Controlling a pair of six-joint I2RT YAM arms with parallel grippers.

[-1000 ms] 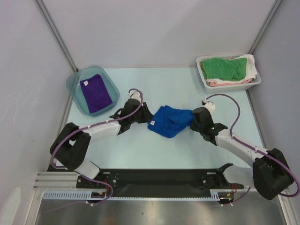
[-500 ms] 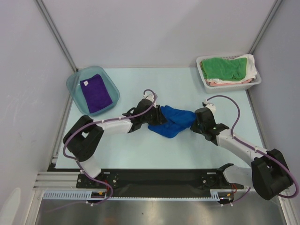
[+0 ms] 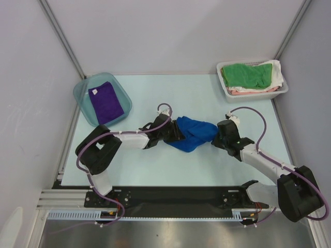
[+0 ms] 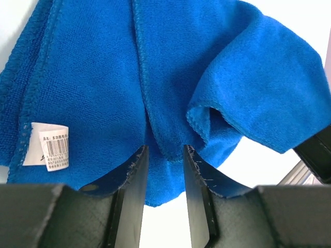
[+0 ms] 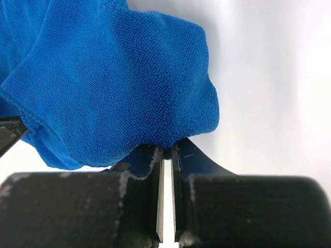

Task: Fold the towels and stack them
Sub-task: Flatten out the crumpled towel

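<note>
The royal blue towel [image 3: 194,133] lies bunched mid-table between both grippers. My left gripper [image 3: 176,135] is at its left edge, jaws open, with a fold of the blue towel [image 4: 155,77] lying between the fingers of the left gripper [image 4: 164,151]. A white tag [image 4: 50,146] shows beside them. My right gripper [image 3: 216,135] is shut on the towel's right edge, pinching the blue towel [image 5: 114,77] at the tips of the right gripper [image 5: 166,149]. The purple towel [image 3: 106,103] lies flat in a tub. The green towel [image 3: 247,74] tops a basket pile.
A teal tub [image 3: 78,95] sits at the back left. A white basket [image 3: 254,93] at the back right holds white and pinkish cloth under the green towel. Grey walls close in the table on three sides.
My left arm has reached right, bringing its gripper onto the blue towel's left edge. The towel has kept about the same width. The right gripper has kept its hold and barely shifted.
</note>
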